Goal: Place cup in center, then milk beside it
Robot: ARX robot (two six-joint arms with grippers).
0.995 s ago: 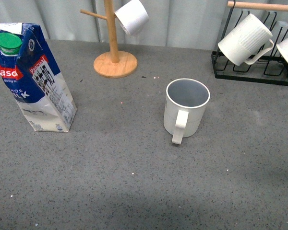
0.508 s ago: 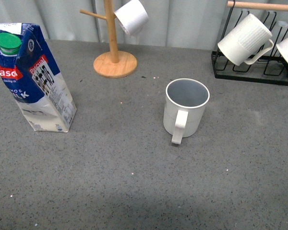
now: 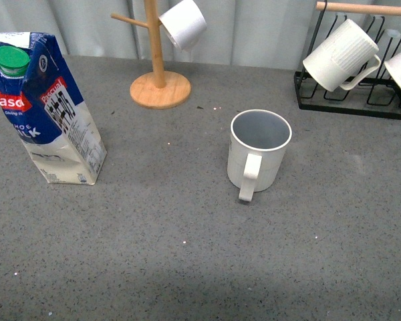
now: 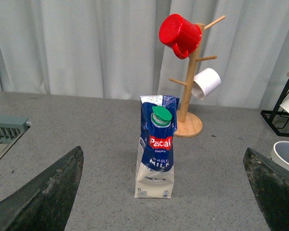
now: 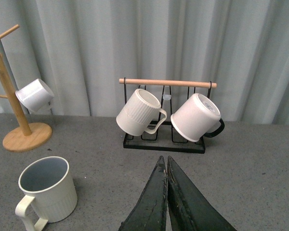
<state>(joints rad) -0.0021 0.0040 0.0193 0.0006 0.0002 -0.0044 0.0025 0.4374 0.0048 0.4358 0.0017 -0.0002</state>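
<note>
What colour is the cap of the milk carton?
The cap is green, clearest in the left wrist view.

wooden mug tree (image 3: pixel 160 90): small white cup (image 3: pixel 182 23), red cup (image 4: pixel 179 34) hanging | black rack (image 5: pixel 164 146): ribbed white mug (image 3: pixel 339 55), smooth white mug (image 5: pixel 195 118)

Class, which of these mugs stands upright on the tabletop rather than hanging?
The large cream-white mug with grey-blue inside, mouth up on the grey table. The others hang tilted on the wooden mug tree or the black wire rack.
</note>
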